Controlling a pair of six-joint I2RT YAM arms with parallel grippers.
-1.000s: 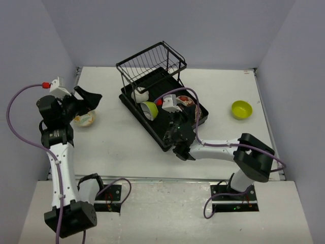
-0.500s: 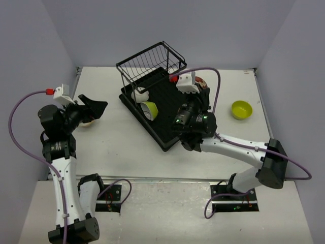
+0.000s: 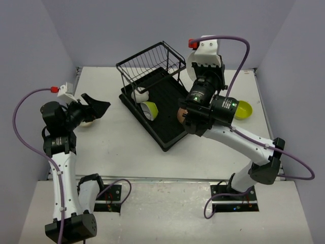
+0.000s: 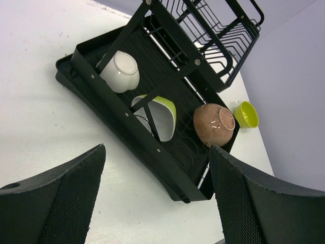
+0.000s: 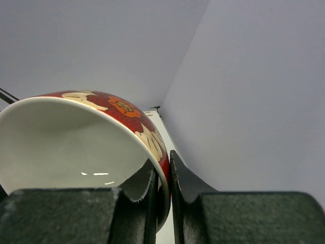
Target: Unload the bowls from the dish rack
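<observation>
Top external: the dish rack (image 3: 166,144) sits mid-table, with a lime-green bowl (image 3: 241,109) on the table to its right. Left wrist: the left gripper (image 4: 157,148) gapes, empty, and the rack holds a white bowl (image 4: 122,71), a green-rimmed bowl (image 4: 168,102) and a brown bowl (image 4: 212,124). Right wrist: the right gripper (image 5: 162,173) clamps the rim of a red flowered bowl (image 5: 76,142), held aloft.

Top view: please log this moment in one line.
right tool: shut on red flower-patterned round bowl, raised | left tool: open | black wire dish rack: white bowl, lime-green bowl, brown bowl inside

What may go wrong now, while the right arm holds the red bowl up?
1. The right gripper pinches the red bowl only at its rim; it may slip and fall onto the dish rack.
2. Setting it down may knock the lime-green bowl on the table.
</observation>
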